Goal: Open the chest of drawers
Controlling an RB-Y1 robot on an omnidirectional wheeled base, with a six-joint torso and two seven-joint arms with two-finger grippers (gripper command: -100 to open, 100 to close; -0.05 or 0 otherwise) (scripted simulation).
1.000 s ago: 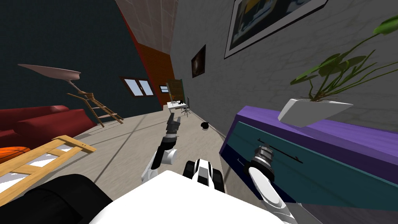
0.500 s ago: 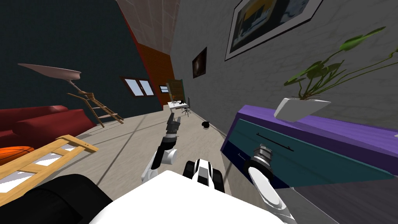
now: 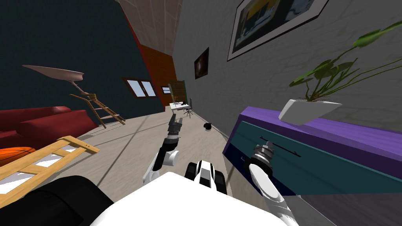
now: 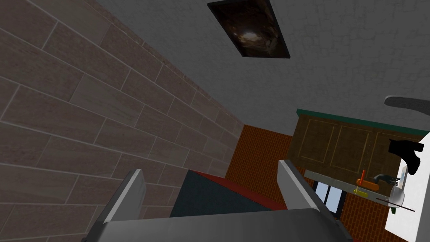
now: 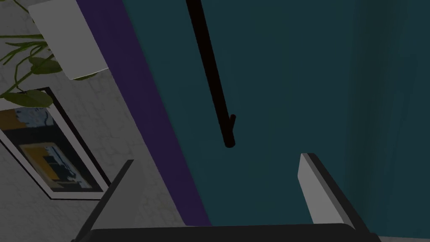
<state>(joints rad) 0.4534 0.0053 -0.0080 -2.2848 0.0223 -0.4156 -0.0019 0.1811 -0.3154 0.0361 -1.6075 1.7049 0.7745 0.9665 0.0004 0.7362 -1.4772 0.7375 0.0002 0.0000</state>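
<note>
Head view: the chest of drawers (image 3: pixel 314 133) stands by the wall (image 3: pixel 255 78) on my right, the right gripper (image 3: pixel 265 144) just before the far end of the black handle (image 3: pixel 284 149) on its teal drawer (image 3: pixel 333 168), the left gripper (image 3: pixel 174 119) out over the floor (image 3: pixel 129 145), well apart. Left wrist view: its fingers (image 4: pixel 130 189) stand spread, empty. Right wrist view: fingers (image 5: pixel 313 176) spread, handle's end just ahead between them; I would ease forward and along the bar, pinch across it, then pull straight out.
</note>
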